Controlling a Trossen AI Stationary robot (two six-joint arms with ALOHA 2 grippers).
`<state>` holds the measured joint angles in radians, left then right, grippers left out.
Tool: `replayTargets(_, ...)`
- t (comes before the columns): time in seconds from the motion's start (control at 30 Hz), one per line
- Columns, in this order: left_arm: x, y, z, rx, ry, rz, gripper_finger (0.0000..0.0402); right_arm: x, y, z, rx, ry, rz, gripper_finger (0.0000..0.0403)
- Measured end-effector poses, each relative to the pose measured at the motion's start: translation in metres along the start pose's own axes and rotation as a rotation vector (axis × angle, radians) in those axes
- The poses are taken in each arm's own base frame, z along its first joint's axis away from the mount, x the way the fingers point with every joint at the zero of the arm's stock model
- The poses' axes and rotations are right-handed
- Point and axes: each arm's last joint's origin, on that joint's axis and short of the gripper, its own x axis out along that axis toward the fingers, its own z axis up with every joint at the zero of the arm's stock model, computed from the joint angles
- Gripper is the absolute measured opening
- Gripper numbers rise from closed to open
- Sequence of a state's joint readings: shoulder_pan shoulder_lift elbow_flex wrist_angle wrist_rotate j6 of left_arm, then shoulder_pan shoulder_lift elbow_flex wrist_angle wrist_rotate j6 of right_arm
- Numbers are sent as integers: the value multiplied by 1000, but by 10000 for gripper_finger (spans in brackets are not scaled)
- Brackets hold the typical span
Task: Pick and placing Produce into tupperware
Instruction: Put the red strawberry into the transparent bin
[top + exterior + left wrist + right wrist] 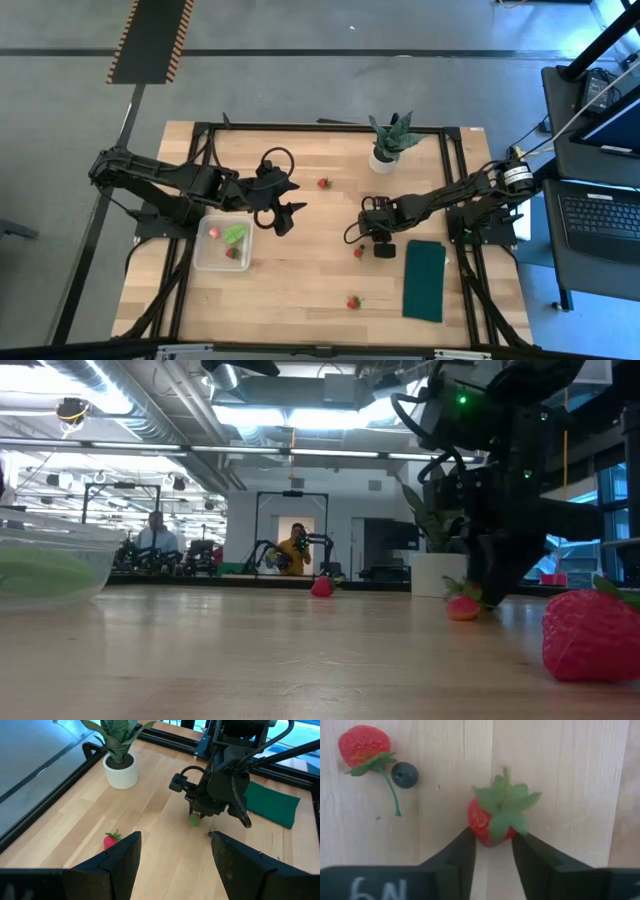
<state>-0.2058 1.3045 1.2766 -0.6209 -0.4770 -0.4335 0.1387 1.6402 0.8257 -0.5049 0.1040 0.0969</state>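
My right gripper (364, 234) points down at mid-table and is shut on a red strawberry with a green top (492, 820). A second strawberry (362, 745) lies beside it on the wood, next to a small dark round piece (404, 774). The clear tupperware (203, 256) sits left of centre and holds two strawberries and a light green leafy piece (236, 234). My left gripper (287, 214) is open in the air just right of the tupperware and holds nothing. Two more strawberries lie loose, one far (323, 183) and one near (352, 301). My right gripper pinches the strawberry's red body, at the end away from the stalk (482, 832), between its two fingers (465, 852), which come from above, pointing down. The green top faces up toward the wrist camera. I cannot tell whether the berry is clear of the wood.
A spiky potted plant in a white pot (390, 142) stands at the far edge. A dark green cloth (424, 280) lies right of my right gripper. Black frame rails (455, 160) border the table. Bare wood stretches between the tupperware and the right gripper. People show far back in the room.
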Motion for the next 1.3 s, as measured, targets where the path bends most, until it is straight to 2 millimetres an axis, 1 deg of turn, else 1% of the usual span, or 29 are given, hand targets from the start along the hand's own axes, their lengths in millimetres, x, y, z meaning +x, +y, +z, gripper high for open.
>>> replayTargets(0.17,0,0,0,0,0,0,234,0,0,0,-6,-1,0,76)
replayTargets(0.3,0,0,0,0,0,0,234,0,0,1,-22,-8,1,65)
replayTargets(1.17,0,0,0,0,0,0,234,0,0,2,-25,-24,2,68)
replayTargets(1.23,0,0,0,0,0,0,234,0,0,4,-37,-37,4,72)
replayTargets(1.3,0,0,0,0,0,0,234,0,1,5,-48,-51,5,85)
